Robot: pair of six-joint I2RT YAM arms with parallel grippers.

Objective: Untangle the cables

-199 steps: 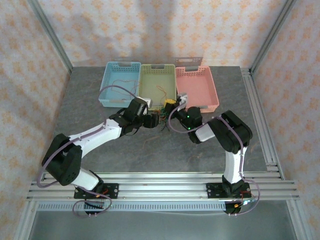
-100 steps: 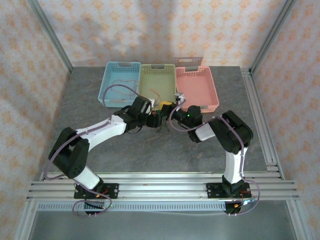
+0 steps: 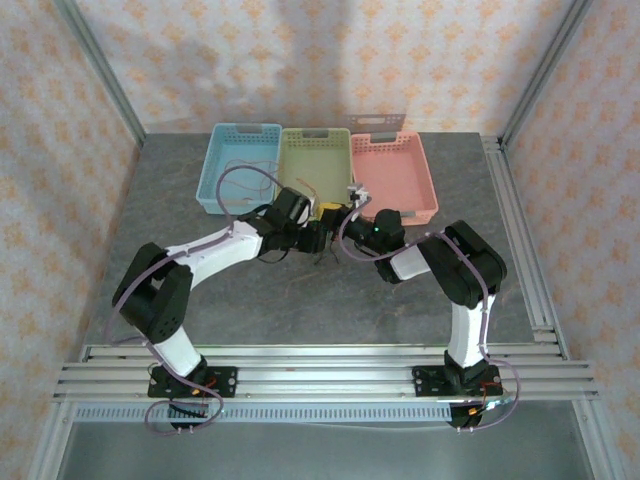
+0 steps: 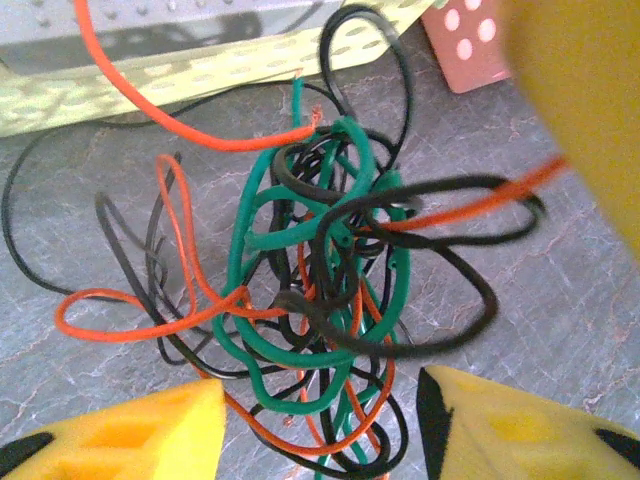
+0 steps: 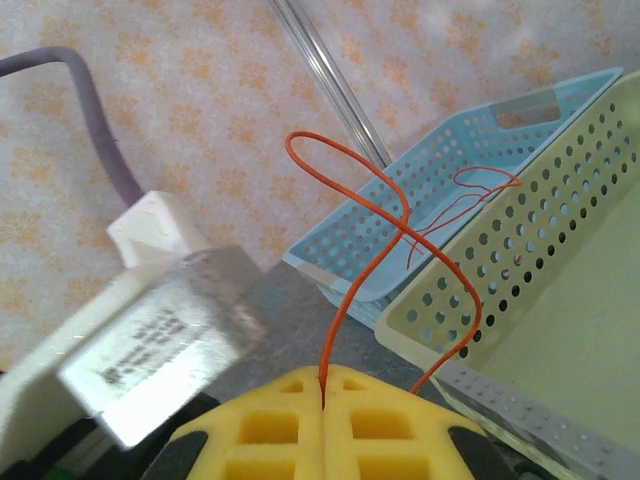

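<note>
Several thin cables (image 4: 320, 290), green, black and orange, lie looped into one loose knot on the grey surface (image 4: 560, 330), just in front of the yellow-green basket (image 4: 150, 85). The left gripper (image 4: 320, 400) straddles the knot's near end with its jaws apart. The right gripper (image 5: 322, 385) is pinched tight on one orange cable (image 5: 345, 290) that curls up from it.

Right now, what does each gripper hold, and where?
Right gripper: orange cable, pinched below its loop. Left gripper: open astride the tangle, holding nothing.
</note>
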